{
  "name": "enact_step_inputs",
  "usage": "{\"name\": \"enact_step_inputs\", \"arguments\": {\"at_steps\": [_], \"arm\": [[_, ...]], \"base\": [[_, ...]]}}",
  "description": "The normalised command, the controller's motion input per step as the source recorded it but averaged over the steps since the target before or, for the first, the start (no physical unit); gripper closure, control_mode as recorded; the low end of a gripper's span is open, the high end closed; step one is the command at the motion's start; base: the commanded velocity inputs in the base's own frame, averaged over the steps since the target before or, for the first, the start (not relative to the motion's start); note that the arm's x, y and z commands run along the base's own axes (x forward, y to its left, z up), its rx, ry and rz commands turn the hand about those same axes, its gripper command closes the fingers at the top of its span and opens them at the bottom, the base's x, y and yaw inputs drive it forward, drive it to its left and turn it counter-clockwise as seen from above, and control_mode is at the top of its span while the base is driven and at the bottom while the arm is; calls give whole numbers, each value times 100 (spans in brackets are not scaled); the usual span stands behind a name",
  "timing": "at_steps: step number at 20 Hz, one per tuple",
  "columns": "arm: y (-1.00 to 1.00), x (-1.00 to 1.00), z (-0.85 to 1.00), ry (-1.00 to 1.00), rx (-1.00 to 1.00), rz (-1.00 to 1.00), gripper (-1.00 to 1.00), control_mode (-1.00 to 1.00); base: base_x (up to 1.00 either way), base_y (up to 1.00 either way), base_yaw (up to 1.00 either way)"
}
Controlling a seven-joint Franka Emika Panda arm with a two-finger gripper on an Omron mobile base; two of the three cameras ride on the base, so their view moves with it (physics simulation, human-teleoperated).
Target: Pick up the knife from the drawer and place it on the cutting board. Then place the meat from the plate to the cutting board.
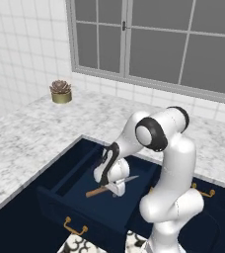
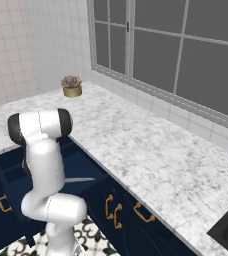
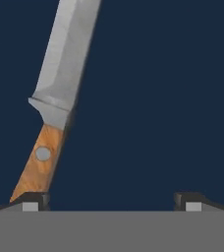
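The drawer (image 1: pixel 60 190) stands pulled out, and the knife (image 1: pixel 109 186) lies flat on its navy floor. My gripper (image 3: pixel 111 201) is down inside, jaws spread wide, gripping nothing. Through my hand camera the wooden handle runs to my left fingertip (image 3: pixel 31 201); whether they touch I cannot tell.

White square tiles are covering the walls (image 1: pixel 20 44). A grey-framed window (image 1: pixel 159 39) is running along the back, beyond the pincer. A grey-veined white marble counter (image 1: pixel 30 133) is wrapping the corner, carrying a small potted succulent (image 1: pixel 60 91). Navy cabinet fronts with brass pulls (image 2: pixel 117 212) are sitting beneath, above a patterned floor (image 2: pixel 93 230).
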Motion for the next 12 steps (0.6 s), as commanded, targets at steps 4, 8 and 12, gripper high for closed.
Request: {"name": "enact_step_inputs", "arguments": {"at_steps": [4, 8, 12], "arm": [[8, 27, 0, 7, 0, -5, -100, -100], [2, 14, 4, 2, 0, -5, -100, -100], [8, 10, -33, 2, -3, -4, -100, -100]], "base": [[0, 0, 0], [0, 0, 0], [0, 0, 0]]}}
